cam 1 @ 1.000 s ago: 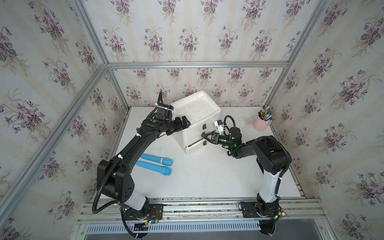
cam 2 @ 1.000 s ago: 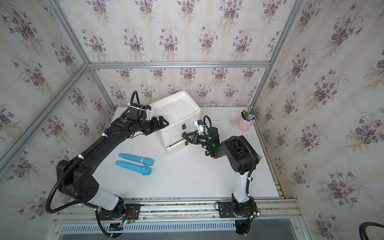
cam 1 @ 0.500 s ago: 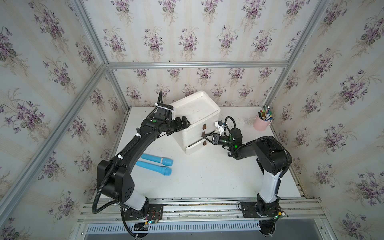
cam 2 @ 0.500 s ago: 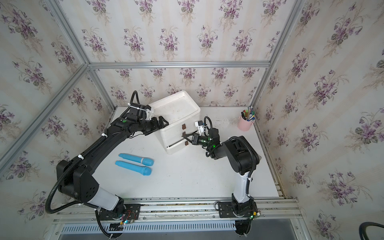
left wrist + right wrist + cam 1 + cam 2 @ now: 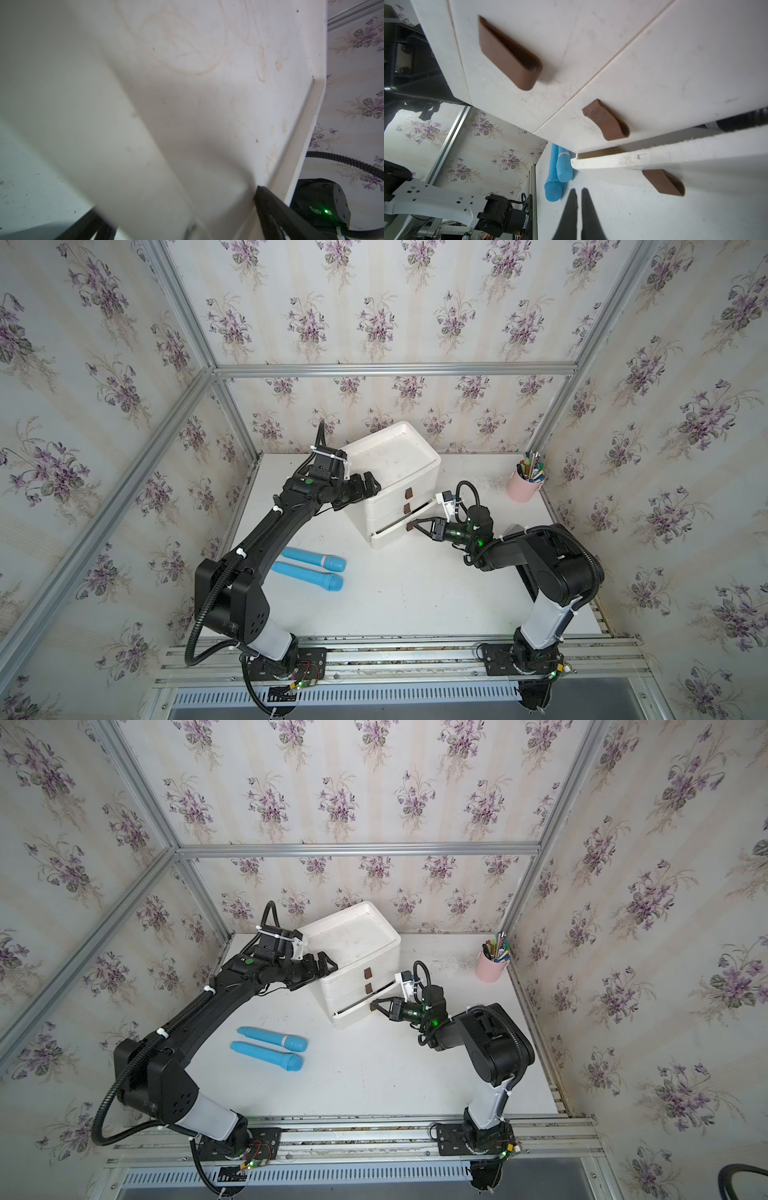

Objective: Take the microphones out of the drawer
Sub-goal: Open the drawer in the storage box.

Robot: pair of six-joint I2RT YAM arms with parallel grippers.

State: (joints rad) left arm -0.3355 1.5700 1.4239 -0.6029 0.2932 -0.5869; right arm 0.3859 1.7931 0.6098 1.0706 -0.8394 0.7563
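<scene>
The white drawer cabinet stands at the back of the table. Its bottom drawer is pulled out a little. Through the gap a dark shape with a pale band shows; the microphone in the drawer is otherwise hidden. My right gripper is low in front of that drawer, beside its brown handle. Its fingers are nearly together with nothing between them. My left gripper is open and straddles the cabinet's top rim on the left side.
Two blue microphones lie side by side on the table, left of the cabinet. A pink cup of pens stands at the back right corner. Papered walls and metal framing close in three sides.
My right gripper's fingers have closed up beside the bottom handle. The left arm and the cabinet have not moved.
</scene>
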